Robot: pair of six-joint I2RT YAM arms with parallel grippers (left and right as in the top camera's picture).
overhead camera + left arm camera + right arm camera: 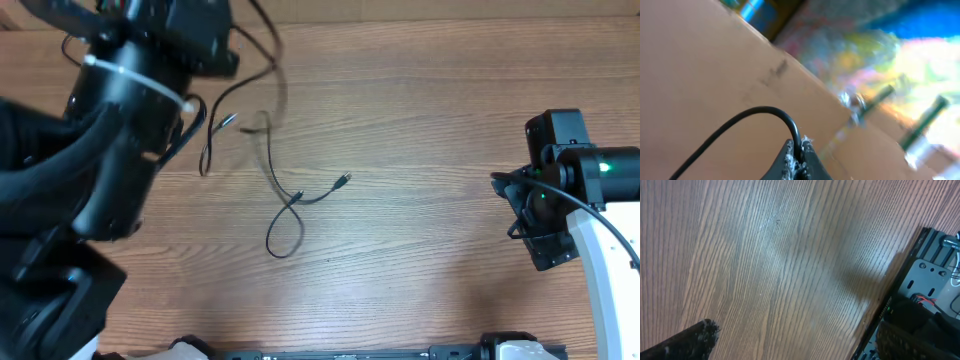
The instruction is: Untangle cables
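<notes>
Two thin black cables lie crossed on the wooden table (430, 110). One cable (283, 228) forms a small loop at the centre, with a silver plug (343, 181) to its right. A second strand (206, 150) with a plug (226, 122) lies nearer the left arm. A blurred length of cable (273, 85) rises from the tangle toward the top, off the wood. In the left wrist view my left gripper (799, 151) is shut on a black cable (755, 113), which arcs away to the left. My right gripper (800, 345) is open over bare wood, far right of the cables.
The raised left arm (120, 130) fills the upper left of the overhead view and hides the table beneath it. The right arm (575, 180) stands at the right edge. A black rail (350, 353) runs along the front edge.
</notes>
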